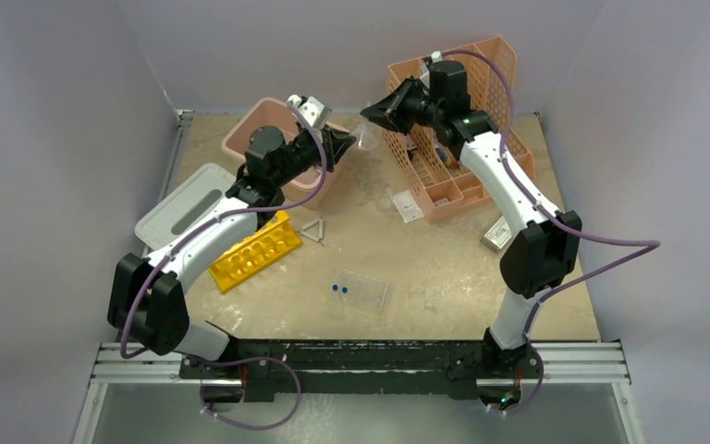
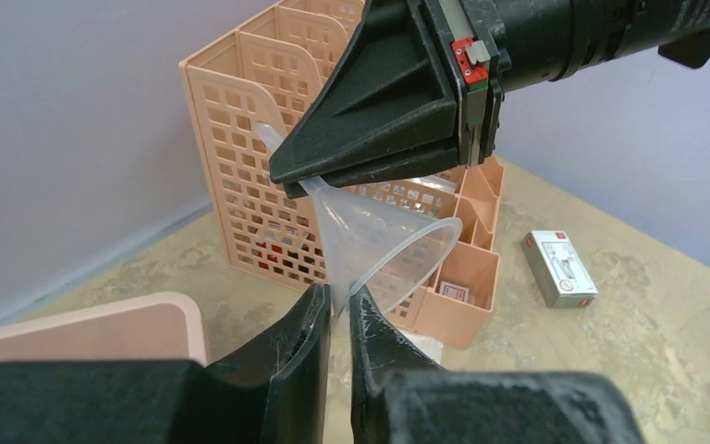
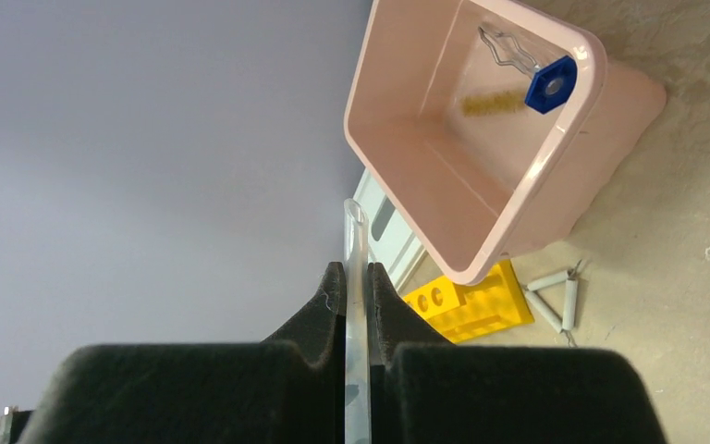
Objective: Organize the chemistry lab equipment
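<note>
1. The left gripper (image 2: 337, 307) is almost pressed together, with the thin wall of the funnel (image 2: 384, 242) pinched at its wide rim.
2. The funnel's narrow stem is pinched by the right gripper (image 3: 357, 282). This one clear, smooth cone is held above the desk (image 1: 444, 277), between tub (image 1: 245, 139) and holder (image 1: 467, 176).
3. One yellow holed rack (image 1: 254, 250), one wire triangle (image 1: 313, 229), two blue-capped vials (image 1: 337, 288) and one clear flat tray (image 1: 370, 291) are laid on the desk.

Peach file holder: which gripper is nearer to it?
Right. The right gripper hangs close beside the peach file holder; the left gripper sits farther off, by the pink tub.
</note>
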### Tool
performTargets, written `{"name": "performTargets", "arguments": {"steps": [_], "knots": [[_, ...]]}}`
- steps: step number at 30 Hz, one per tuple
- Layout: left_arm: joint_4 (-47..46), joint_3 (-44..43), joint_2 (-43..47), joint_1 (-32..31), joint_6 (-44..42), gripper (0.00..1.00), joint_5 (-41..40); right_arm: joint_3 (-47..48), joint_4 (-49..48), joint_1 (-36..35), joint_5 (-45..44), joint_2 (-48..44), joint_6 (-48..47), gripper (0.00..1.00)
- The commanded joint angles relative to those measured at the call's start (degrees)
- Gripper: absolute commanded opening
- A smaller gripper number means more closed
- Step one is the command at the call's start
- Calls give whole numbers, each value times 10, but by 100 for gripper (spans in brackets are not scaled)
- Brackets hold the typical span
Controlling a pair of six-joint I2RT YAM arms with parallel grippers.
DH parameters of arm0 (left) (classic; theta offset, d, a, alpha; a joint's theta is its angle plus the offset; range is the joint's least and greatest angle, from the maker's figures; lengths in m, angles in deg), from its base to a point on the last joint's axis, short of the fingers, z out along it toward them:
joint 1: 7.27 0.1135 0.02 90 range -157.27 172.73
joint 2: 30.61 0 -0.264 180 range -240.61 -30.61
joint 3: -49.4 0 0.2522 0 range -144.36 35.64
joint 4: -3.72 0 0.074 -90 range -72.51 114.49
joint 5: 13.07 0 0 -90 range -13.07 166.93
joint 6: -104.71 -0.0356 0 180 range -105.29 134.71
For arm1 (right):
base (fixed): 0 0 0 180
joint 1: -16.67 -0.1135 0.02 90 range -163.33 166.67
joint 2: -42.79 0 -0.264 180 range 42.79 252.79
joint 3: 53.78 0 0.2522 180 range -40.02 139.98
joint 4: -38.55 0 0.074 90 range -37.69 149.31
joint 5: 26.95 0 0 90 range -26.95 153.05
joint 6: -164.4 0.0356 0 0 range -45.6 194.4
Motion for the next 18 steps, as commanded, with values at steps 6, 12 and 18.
{"name": "performTargets", "arguments": {"steps": [6,12,18], "knots": [[-48,-9,7,-4,-81,21,1,9,14,-10,93,-5,41,0],[-60,-17,-8,-4,-89,11,1,8,19,-8,90,-5,45,0],[-52,-5,4,-4,-101,0,-52,10,39,1,50,-15,-27,35]]}}
